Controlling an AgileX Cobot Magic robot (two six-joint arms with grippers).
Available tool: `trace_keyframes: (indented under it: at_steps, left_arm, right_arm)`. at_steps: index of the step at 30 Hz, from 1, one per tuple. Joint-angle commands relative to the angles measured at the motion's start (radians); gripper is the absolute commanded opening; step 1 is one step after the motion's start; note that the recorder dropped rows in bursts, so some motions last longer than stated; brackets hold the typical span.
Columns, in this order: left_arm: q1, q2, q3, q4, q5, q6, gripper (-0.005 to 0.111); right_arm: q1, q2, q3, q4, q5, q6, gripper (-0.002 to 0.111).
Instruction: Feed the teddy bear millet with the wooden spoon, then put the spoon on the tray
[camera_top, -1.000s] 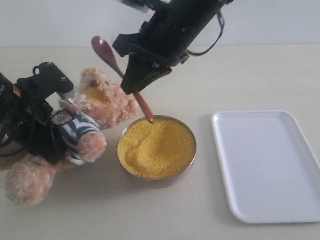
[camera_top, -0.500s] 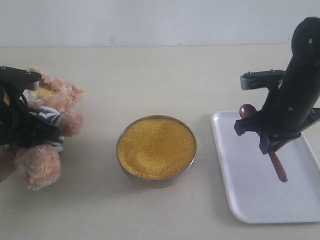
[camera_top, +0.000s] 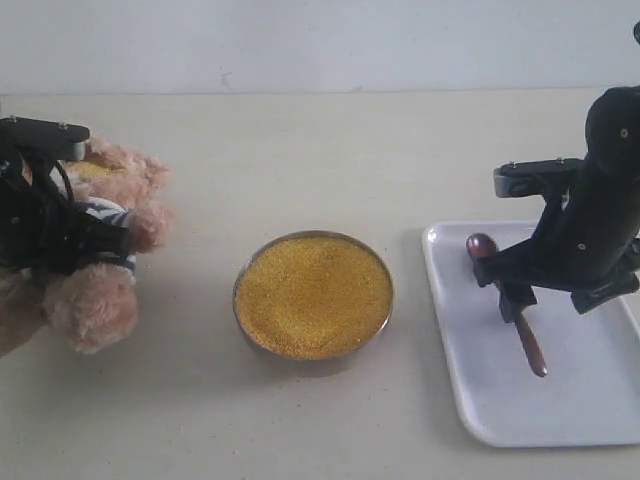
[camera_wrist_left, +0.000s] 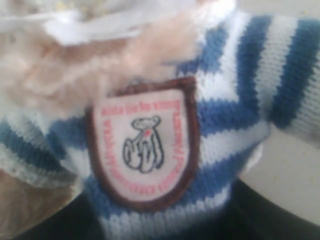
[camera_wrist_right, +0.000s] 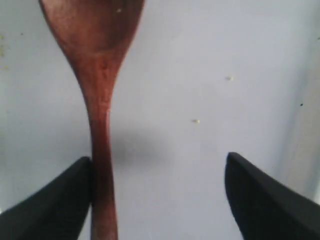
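Teddy bear (camera_top: 100, 300): fluffy light-brown plush in a blue-and-white striped shirt, leaning at the left edge of the surface (camera_top: 300, 140).
Millet (camera_top: 313, 295): fine bright-yellow grain, filling a round shallow metal bowl (camera_top: 305, 361) between the bear and the tray.
Wooden spoon (camera_top: 528, 345): dark reddish-brown, lying flat on the tray's left part, with its oval bowl pointing toward the far rim.
Tray (camera_top: 470, 390): white with rounded corners and a low rim, sitting at the right near the bowl, apart from it.

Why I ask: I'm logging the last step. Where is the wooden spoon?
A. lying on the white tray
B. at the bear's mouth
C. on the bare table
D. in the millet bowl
A: the wooden spoon lies on the tray, and the right end effector stands open over its handle.
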Motion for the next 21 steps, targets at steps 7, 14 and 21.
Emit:
trace_keyframes:
  at_steps: [7,14,21]
  left_arm:
    - [0.003,0.120,-0.104,-0.153,0.094,0.087,0.016]
    - [0.003,0.122,-0.114,-0.160,0.128,0.115,0.060]
    - [0.003,0.095,-0.114,-0.160,0.176,0.115,0.091]
  right_arm:
    - [0.002,-0.166,0.012,-0.008,-0.039,0.043,0.076]
    - [0.002,-0.193,0.012,0.011,-0.043,0.043,0.076]
    - [0.002,-0.193,0.012,0.017,-0.043,0.043,0.076]
